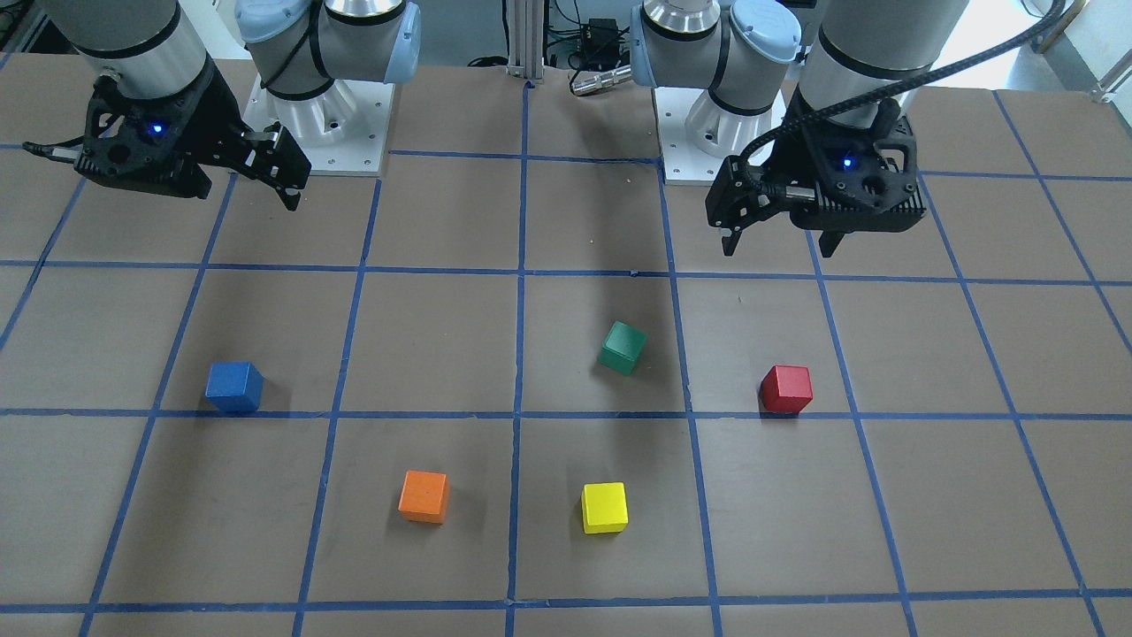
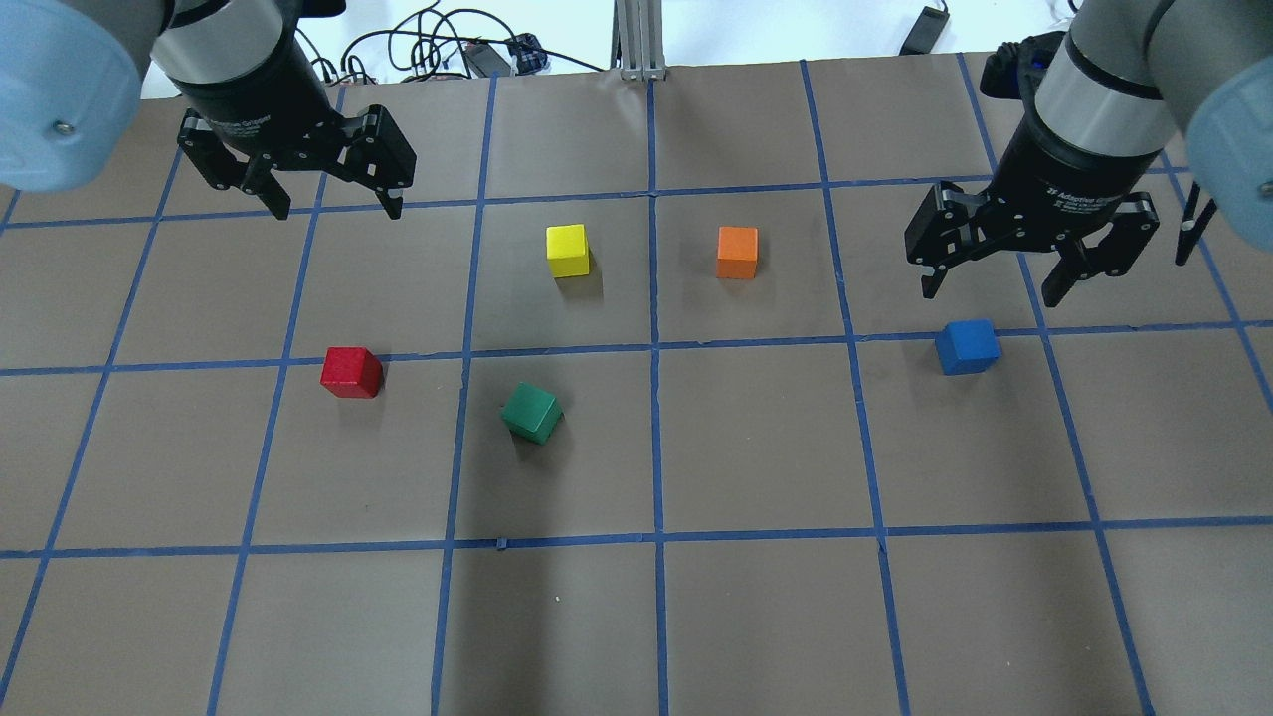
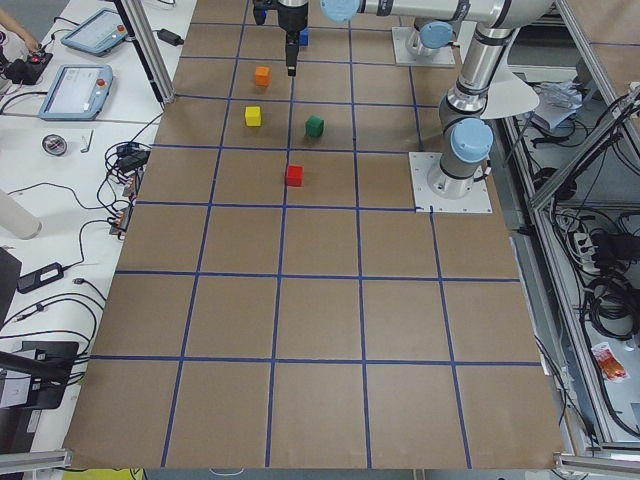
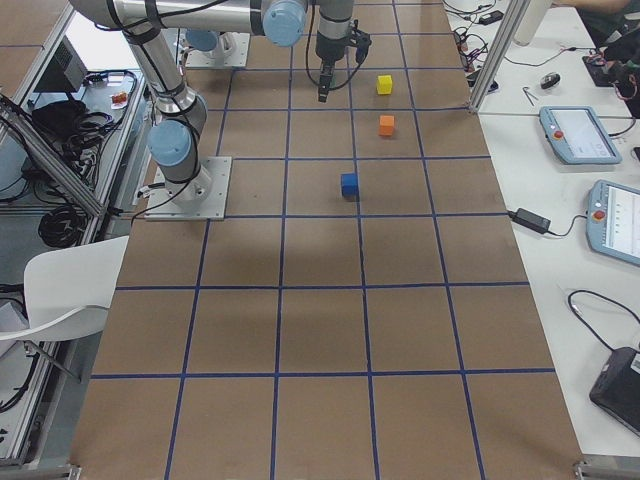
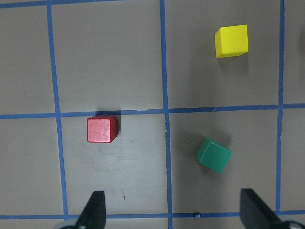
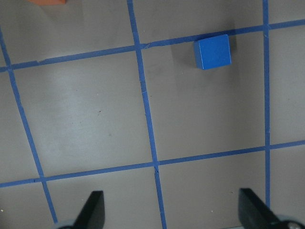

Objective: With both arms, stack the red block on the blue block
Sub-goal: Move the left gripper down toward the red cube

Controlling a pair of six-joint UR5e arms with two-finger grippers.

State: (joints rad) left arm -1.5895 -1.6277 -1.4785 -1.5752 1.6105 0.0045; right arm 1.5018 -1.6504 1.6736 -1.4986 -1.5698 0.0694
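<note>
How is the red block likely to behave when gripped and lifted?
The red block looks like a rigid cube with flat faces, so it should probably hold firm without deforming. Its matte surface suggests little slipping. Sitting flat on the table, it seems unlikely to roll, likelier to slide if nudged.

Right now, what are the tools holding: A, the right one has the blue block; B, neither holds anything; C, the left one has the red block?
B: the left tool and right tool hang open and empty, while the red block and blue block sit on the table.
</note>
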